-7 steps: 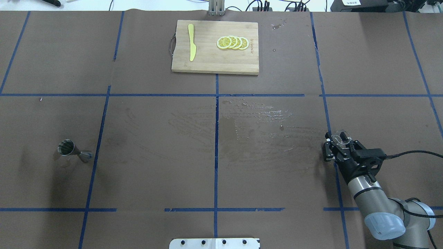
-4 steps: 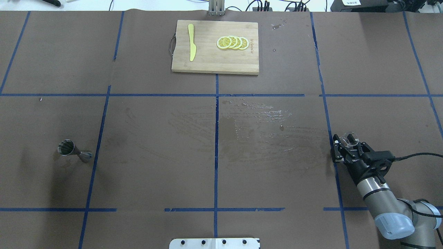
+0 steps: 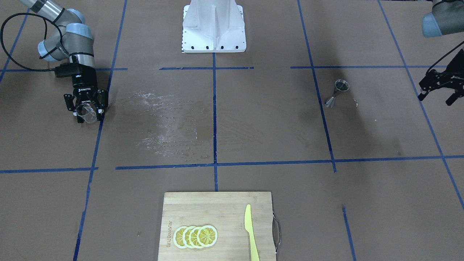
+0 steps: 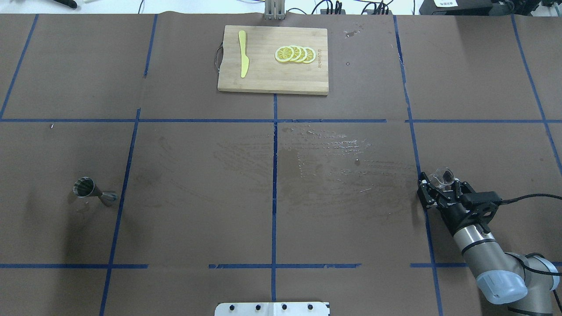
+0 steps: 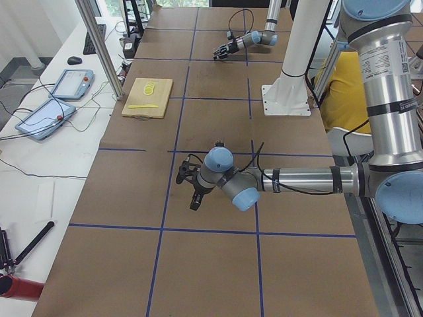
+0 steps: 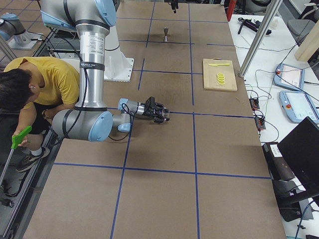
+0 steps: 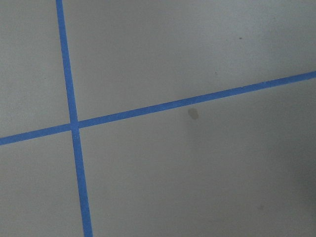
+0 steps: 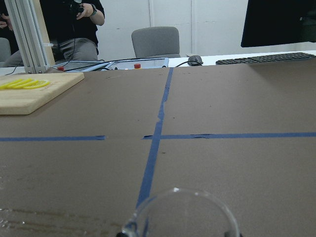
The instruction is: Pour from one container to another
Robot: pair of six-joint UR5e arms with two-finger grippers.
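Note:
The clear glass cup sits between the fingers of my right gripper, which is opening low over the table at the right side. In the front-facing view the cup hangs at the tip of that gripper. Its rim fills the bottom of the right wrist view. The steel jigger stands upright far away on the left, also seen from the front. My left gripper hovers open and empty, off to the side of the jigger.
A wooden cutting board at the far middle carries lemon slices and a yellow knife. A dried wet smear marks the paper in the centre. A person in a yellow shirt crouches beside the robot base.
My right gripper has carried the glass cup a little to the right and back toward the robot. The jigger has not moved.

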